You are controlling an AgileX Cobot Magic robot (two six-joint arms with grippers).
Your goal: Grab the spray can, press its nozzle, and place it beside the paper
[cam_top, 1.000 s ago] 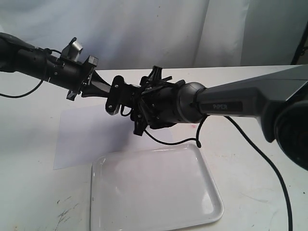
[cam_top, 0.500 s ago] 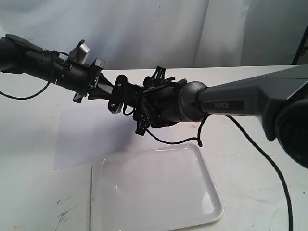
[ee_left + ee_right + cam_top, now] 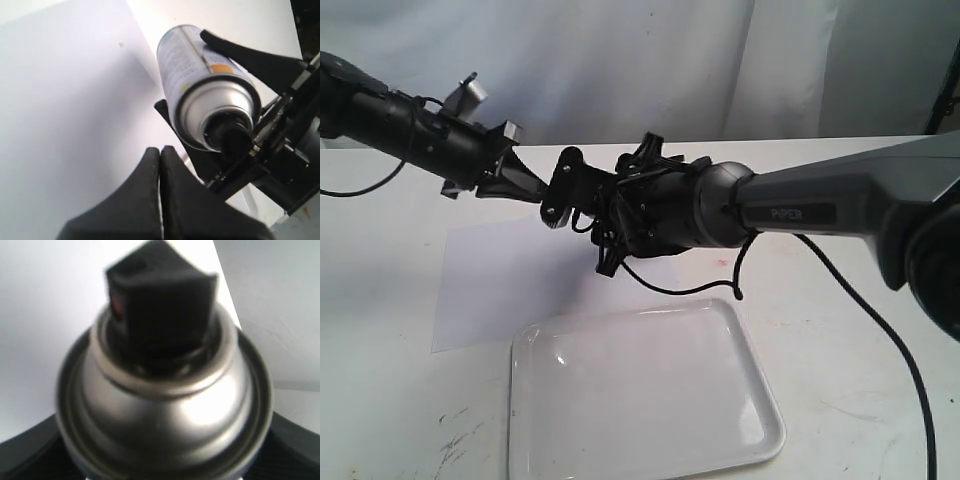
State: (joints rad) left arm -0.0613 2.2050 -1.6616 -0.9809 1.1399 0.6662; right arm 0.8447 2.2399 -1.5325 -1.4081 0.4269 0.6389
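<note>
Step in hand: pressing the nozzle. Right gripper (image 3: 561, 188) grasps the can (image 3: 192, 65) aloft, tilted, above the paper's (image 3: 505, 285) edge. Left gripper (image 3: 160, 151), jaws clenched on nothing, sits near the nozzle (image 3: 231, 134), not touching. Judgement: the next move needs its tips drawn away from the can, so the right gripper can set it down.

White desk (image 3: 380, 400) w/ thin white paper (image 3: 500, 280) lying flat at left-centre. Glossy rimmed tray (image 3: 640, 395) in front, far-left corner overlapping paper's near edge. Black scuffs (image 3: 450, 440) front-left; black cable (image 3: 880, 345) trails at right.
</note>
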